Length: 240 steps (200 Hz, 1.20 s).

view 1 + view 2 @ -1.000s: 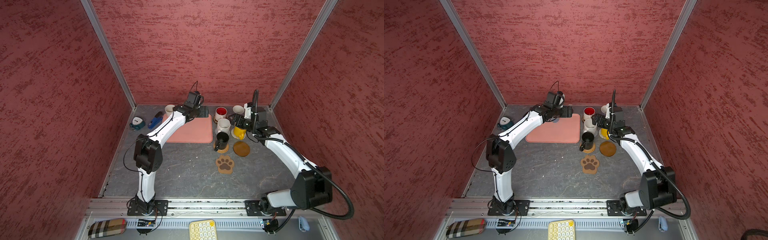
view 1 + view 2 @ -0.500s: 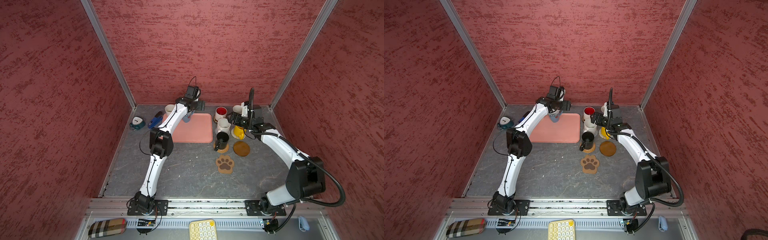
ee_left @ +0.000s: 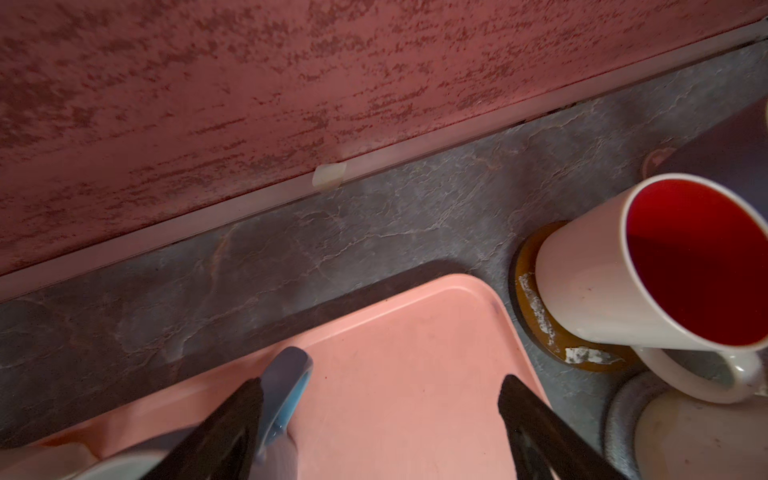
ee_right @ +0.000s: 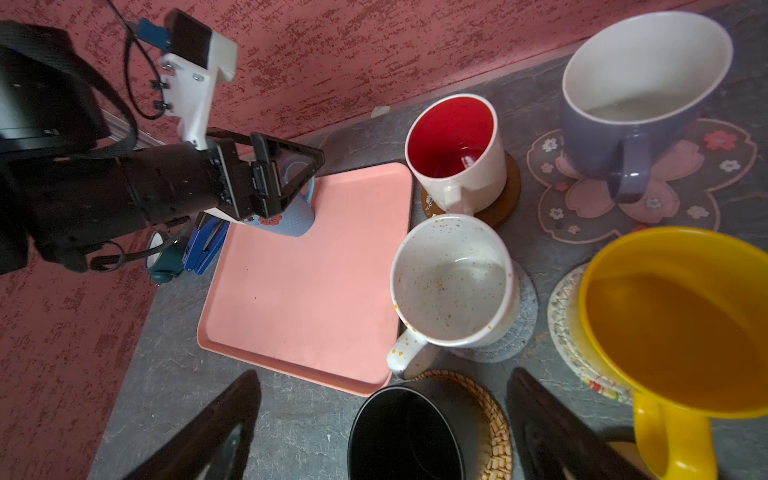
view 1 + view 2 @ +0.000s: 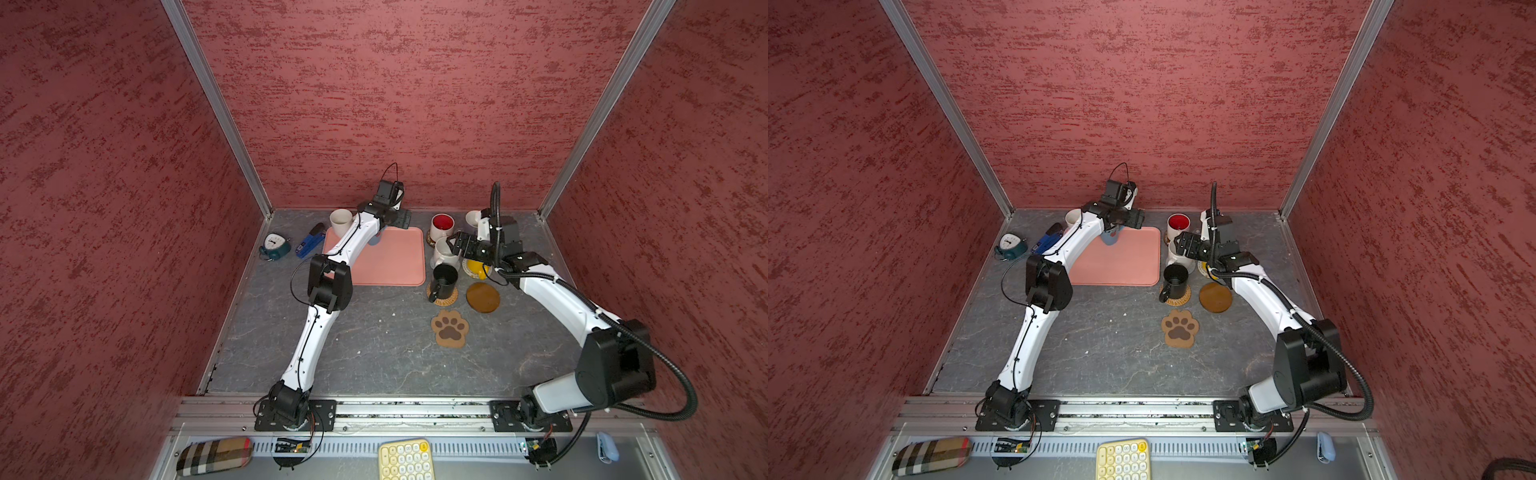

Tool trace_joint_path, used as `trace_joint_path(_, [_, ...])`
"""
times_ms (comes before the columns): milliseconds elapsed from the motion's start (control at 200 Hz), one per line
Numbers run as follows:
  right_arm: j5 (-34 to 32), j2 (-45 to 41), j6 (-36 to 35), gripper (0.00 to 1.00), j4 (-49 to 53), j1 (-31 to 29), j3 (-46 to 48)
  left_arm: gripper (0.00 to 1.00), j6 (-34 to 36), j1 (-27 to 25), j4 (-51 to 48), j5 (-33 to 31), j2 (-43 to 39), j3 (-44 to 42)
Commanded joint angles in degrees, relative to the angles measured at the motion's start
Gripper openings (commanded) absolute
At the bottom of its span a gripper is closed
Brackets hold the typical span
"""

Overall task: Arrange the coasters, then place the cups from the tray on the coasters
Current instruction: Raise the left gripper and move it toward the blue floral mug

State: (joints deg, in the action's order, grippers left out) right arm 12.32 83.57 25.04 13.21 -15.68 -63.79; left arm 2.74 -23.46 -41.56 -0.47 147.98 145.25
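The salmon tray (image 5: 386, 262) holds the light blue cup (image 4: 291, 216) at its back edge. My left gripper (image 3: 382, 384) hangs open over it, the cup's handle (image 3: 286, 382) against the inside of one finger. Five cups stand on coasters to the right: red-inside (image 5: 441, 226), lavender (image 5: 473, 218), speckled white (image 5: 444, 255), yellow (image 5: 476, 266) and black (image 5: 444, 280). My right gripper (image 5: 455, 245) hovers open above the speckled and black cups. The amber disc (image 5: 482, 297) and paw-print coaster (image 5: 449, 328) lie bare. A plain white cup (image 5: 340, 222) also stands on the tray, back left.
A small teal clock (image 5: 274, 246) and a blue stapler (image 5: 311, 242) lie left of the tray by the side wall. The back wall is close behind both grippers. A yellow keypad (image 5: 405, 459) and a plaid case (image 5: 214, 455) sit on the front ledge.
The left arm has stretched out, its elbow swinging toward the back, while its gripper stays at the tray's back corner. The right gripper has edged left. Both stay open.
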Motion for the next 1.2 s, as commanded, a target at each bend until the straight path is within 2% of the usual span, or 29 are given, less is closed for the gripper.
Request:
trace_joint_path(0, [-2.03,-3.66,-1.46,0.93,0.55,-0.44,1.75,0.89,1.99,-0.46,2.44,-1.24,1.29,0.96])
trace_joint_path(566, [-1.89,-9.14,-1.84,0.93,0.94,-0.51,7.28,0.89,2.56,-2.47,-0.49,-7.03,2.09,0.94])
trace_joint_path(806, [-1.69,-10.57,-1.51,0.93,0.91,-0.49,8.81,0.91,3.54,-2.20,1.53,-9.10,1.17,0.95])
trace_joint_path(1197, [-2.13,-11.89,-1.76,0.93,2.38,-0.48,8.27,0.91,4.46,-1.32,1.49,-7.62,2.15,0.92])
